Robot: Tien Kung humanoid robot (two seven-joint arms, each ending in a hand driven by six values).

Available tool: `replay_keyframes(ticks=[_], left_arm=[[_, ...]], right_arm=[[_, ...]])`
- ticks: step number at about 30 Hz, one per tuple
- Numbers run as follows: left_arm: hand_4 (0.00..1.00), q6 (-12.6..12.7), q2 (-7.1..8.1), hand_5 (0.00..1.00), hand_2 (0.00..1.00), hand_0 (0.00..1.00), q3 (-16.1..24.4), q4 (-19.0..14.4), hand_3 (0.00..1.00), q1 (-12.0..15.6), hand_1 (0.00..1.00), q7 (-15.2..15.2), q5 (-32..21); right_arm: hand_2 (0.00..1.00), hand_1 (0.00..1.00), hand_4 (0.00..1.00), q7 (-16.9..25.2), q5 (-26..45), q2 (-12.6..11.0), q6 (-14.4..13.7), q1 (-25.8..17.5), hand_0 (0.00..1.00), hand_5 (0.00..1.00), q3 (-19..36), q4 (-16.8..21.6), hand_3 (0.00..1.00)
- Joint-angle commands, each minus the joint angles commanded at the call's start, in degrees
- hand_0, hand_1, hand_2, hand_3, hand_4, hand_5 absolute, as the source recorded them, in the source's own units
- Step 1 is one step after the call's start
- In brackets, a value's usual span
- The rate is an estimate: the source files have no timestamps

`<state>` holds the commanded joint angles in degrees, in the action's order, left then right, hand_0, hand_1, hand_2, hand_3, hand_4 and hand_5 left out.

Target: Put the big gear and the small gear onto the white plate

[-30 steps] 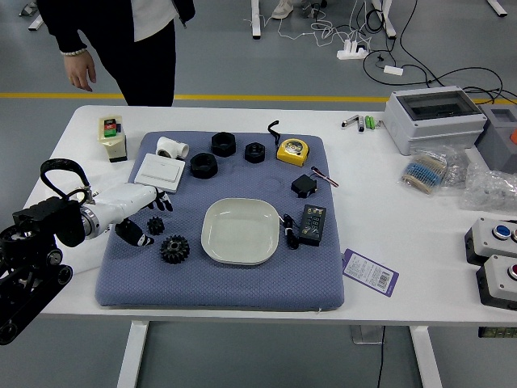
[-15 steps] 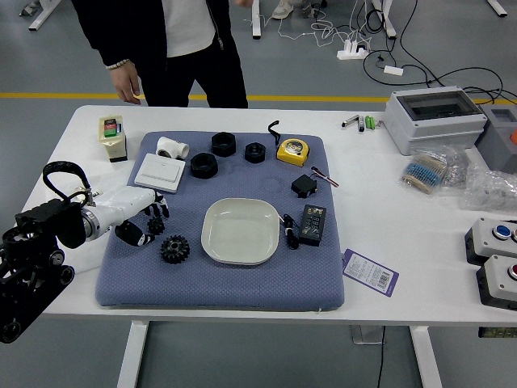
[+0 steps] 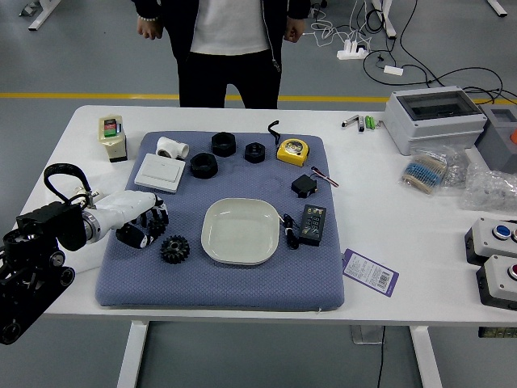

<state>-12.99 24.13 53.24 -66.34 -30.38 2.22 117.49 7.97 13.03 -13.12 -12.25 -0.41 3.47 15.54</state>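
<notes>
L hand (image 3: 147, 225) is partly hiding sm. gear (image 3: 157, 229); can't tell opening or grip. Person's hands (image 3: 296, 30) are hanging, head's getting cropped.

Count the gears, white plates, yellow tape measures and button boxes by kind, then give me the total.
Gears: 2 (big gear, small gear)
White plate: 1
Yellow tape measure: 1
Button boxes: 2 (blue-button box, red-button box)
Total: 6
</notes>
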Motion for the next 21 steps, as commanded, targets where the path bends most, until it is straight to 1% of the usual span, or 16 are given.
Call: replay_keyframes(ticks=[5, 8, 13, 15, 16, 17, 18, 21], left_arm=[[0.002, -0.18, 0.42, 0.002, 0.426, 0.324, 1.5, -1.71, 0.489, -0.24, 0.392, 0.32, 0.21], [0.002, -0.23, 0.73, 0.002, 0.426, 0.324, 2.96, -3.75, 0.489, -0.51, 0.392, 0.57, 0.47], [0.002, 0.13, 0.51, 0.002, 0.426, 0.323, 3.38, -6.66, 0.488, -0.71, 0.392, 0.78, -0.03], [0.002, 0.26, 0.09, 0.002, 0.426, 0.323, 2.82, -8.12, 0.488, -0.83, 0.392, 0.76, -0.47], [0.002, 0.23, -0.41, 0.002, 0.429, 0.324, 2.36, -8.94, 0.494, -1.1, 0.397, 0.88, -0.9], [0.002, 0.22, -0.54, 0.002, 0.429, 0.324, 2.24, -9.16, 0.494, -1.17, 0.397, 0.9, -1.02], [0.002, 0.33, -1.2, 0.002, 0.429, 0.324, 1.42, -9.81, 0.494, -1.91, 0.397, 1.03, -1.72], [0.002, 0.57, -2.37, 0.002, 0.429, 0.324, -0.57, -10.56, 0.494, -3.59, 0.397, 1.15, -3.02]], right_arm=[[0.725, 0.626, 0.753, -0.03, 0.02, 0.04, 0.0, 0.1, 0.618, 0.716, 0.1, -0.01, 0.544], [0.725, 0.626, 0.753, -0.05, -0.01, 0.01, 0.04, 0.16, 0.618, 0.716, 0.13, -0.01, 0.544], [0.725, 0.626, 0.753, -0.04, 0.0, -0.03, 0.08, 0.25, 0.619, 0.716, 0.14, -0.03, 0.544], [0.725, 0.626, 0.753, -0.03, 0.01, -0.04, 0.09, 0.29, 0.619, 0.716, 0.16, -0.03, 0.544], [0.726, 0.626, 0.753, -0.02, 0.02, -0.03, 0.08, 0.31, 0.616, 0.716, 0.19, -0.03, 0.544], [0.726, 0.626, 0.753, -0.01, 0.02, -0.03, 0.08, 0.31, 0.616, 0.716, 0.2, -0.03, 0.544], [0.726, 0.626, 0.753, -0.03, -0.03, -0.04, 0.08, 0.37, 0.616, 0.716, 0.09, -0.03, 0.544], [0.726, 0.626, 0.753, -0.05, -0.05, -0.07, 0.06, 0.47, 0.616, 0.716, -0.01, -0.02, 0.544]])
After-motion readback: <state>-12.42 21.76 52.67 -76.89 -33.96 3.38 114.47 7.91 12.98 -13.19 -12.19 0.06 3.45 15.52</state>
